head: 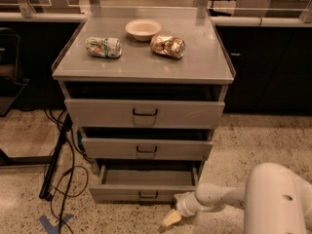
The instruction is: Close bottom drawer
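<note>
The bottom drawer [131, 193] is the lowest of three grey drawers in a metal cabinet. It stands partly open, its empty inside [146, 177] showing, with a small dark wire handle [147, 195] on its low front panel. My gripper [171, 218] is low near the floor, just below the right part of the drawer front, on a white arm [219, 198] reaching from the lower right.
The middle drawer [146, 149] and top drawer [145, 112] are pulled out a little. On the cabinet top [146, 65] lie two crushed cans [103, 47] [167, 46] and a white bowl [143, 29]. Black cables [61, 169] trail on the floor at left. Dark cabinets stand behind.
</note>
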